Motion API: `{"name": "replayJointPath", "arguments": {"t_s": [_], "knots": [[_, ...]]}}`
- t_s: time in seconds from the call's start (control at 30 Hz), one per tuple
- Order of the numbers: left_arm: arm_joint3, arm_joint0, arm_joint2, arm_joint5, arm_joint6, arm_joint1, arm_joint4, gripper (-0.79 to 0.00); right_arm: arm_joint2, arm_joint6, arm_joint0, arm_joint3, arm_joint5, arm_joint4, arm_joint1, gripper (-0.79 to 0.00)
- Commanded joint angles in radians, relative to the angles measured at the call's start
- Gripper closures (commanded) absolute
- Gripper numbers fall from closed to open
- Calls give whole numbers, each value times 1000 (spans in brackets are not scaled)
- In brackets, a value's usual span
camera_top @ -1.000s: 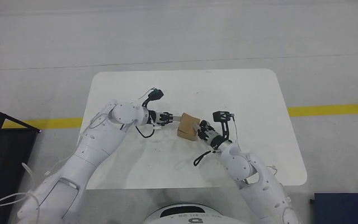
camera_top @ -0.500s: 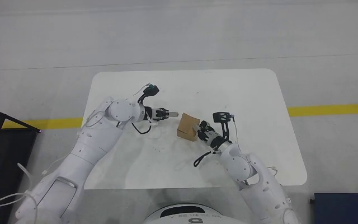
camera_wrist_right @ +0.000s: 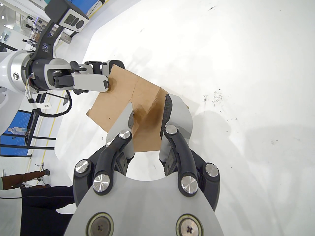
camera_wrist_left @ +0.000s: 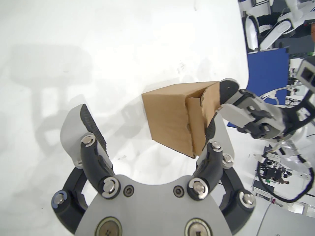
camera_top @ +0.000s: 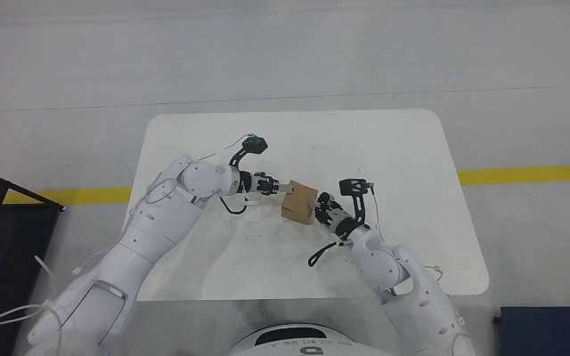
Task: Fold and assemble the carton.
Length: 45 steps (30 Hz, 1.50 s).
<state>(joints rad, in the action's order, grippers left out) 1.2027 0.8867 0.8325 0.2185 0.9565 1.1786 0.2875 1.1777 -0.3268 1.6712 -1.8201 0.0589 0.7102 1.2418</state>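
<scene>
**Item 1.** A white table [camera_top: 401, 151] carried the work. 1 brown cardboard carton [camera_top: 300, 201] was at about the middle of it, roughly even between the left and right edges and well away from all 4 corners. The carton sat tilted, not square to the table edges. Whether its underside rested fully on the surface could not be determined.

**Item 2.** The right gripper [camera_wrist_right: 149, 100] was at the side of the carton nearer the table's right edge. Its 2 fingers [camera_wrist_right: 179, 116] were part open, not closed in on a wall of the carton.

**Item 3.** The left gripper [camera_top: 278, 186] was at the opposite side of the carton, nearer the table's left edge. Its fingers [camera_wrist_left: 73, 124] were spread wide and were not clamping. 1 finger touched the carton at its end face. The other stood apart from it, with bare table showing between. The carton lay partly inside the spread, off-centre toward the touching finger.

**Item 4.** The end face turned toward the left gripper showed 2 overlapping panels, the outer one with a ragged, uneven edge. The 2 grippers faced each other across the carton, each in contact with it.
</scene>
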Motion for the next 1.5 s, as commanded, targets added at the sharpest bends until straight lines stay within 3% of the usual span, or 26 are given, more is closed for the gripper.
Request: {"name": "replayJointPath", "arguments": {"t_s": [0.0,0.8,1.13,1.2,1.23,1.27,1.47], "knots": [[0,0,0,-5,7,0,2,-785,1,-1,2,-1,0,-2,0,-289],[2,-11,-12,17,71,0,41,-785,30,14,34,-32,-13,6,-8,-299],[16,9,27,23,-9,4,-65,-785,56,67,85,-95,-5,72,-15,-299],[23,16,50,19,-20,-2,-73,-785,57,85,102,-121,-4,114,-18,-219],[21,22,68,13,-24,-7,-81,-785,58,92,110,-131,-2,131,-18,-68],[23,28,88,12,-26,-12,-92,-785,58,96,115,-138,3,150,-19,0],[73,89,173,20,-13,-42,-91,-785,37,85,110,-151,41,211,-18,0]]}}
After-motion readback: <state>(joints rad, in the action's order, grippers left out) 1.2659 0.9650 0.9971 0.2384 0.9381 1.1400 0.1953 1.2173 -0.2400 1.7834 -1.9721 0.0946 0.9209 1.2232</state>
